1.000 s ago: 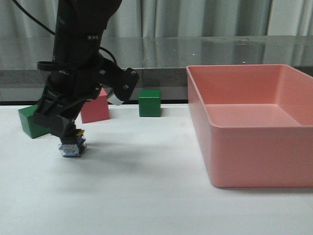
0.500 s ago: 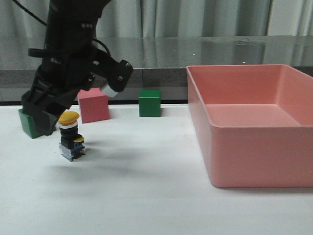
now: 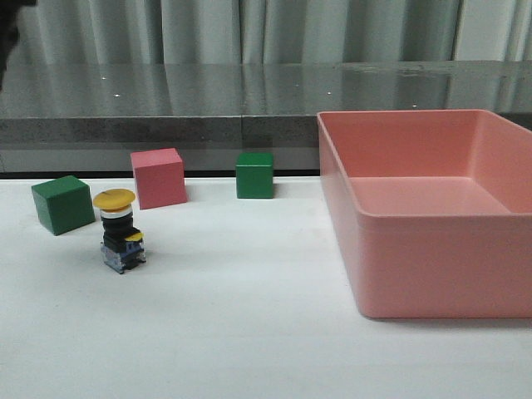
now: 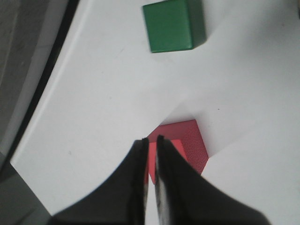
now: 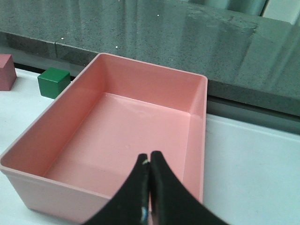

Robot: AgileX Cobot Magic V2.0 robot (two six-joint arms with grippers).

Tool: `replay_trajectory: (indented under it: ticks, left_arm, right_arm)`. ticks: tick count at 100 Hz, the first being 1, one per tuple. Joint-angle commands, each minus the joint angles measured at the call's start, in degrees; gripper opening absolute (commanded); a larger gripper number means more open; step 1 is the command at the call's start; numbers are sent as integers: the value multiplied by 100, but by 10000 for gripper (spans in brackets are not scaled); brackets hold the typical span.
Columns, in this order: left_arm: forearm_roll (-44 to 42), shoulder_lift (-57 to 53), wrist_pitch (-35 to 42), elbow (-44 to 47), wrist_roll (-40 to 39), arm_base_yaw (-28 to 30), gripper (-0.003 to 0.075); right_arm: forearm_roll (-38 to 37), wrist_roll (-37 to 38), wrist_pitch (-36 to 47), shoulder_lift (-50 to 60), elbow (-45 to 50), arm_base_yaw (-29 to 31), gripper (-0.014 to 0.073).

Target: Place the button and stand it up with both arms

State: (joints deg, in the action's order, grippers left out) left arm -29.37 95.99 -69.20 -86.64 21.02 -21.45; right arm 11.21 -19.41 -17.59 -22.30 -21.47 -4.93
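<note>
One small yellow-capped push-button (image 3: 119, 241) stands upright on my white table (image 3: 249, 332), near the green cube (image 3: 62, 204). Left gripper (image 4: 150, 187) nearly closed, right gripper (image 5: 149, 187) closed, both empty. Any table knock could topple it, I judge.

Left gripper (image 4: 150, 180) nearly closed and empty, right gripper (image 5: 149, 187) closed.

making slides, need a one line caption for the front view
Yellow-capped button standing upright on the white table, near two green cubes, a pink cube and an empty pink bin.
</note>
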Motion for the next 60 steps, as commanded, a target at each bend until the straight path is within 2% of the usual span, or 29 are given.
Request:
replay_trajectory:
  ticks: [1, 11, 21, 44, 60]
  left_arm:
    - [306, -650, 307, -167, -537, 368, -20]
    - [897, -1145, 882, -27, -537, 733, -20]
    - [1388, -1844, 1807, 482, -537, 1012, -20]
    - [2049, -3570, 3542, 2606, -537, 1136, -20]
    - [2644, -4685, 4451, 4186, -537, 1136, -20]
  right_arm:
    - [33, -21, 475, -24, -141, -13, -60]
    - [33, -21, 475, -24, -141, -13, -60]
    - [33, -21, 475, -24, -141, -13, -60]
    - [33, -21, 475, -24, -141, -13, -60]
    - [33, -21, 475, -24, -141, -13, -60]
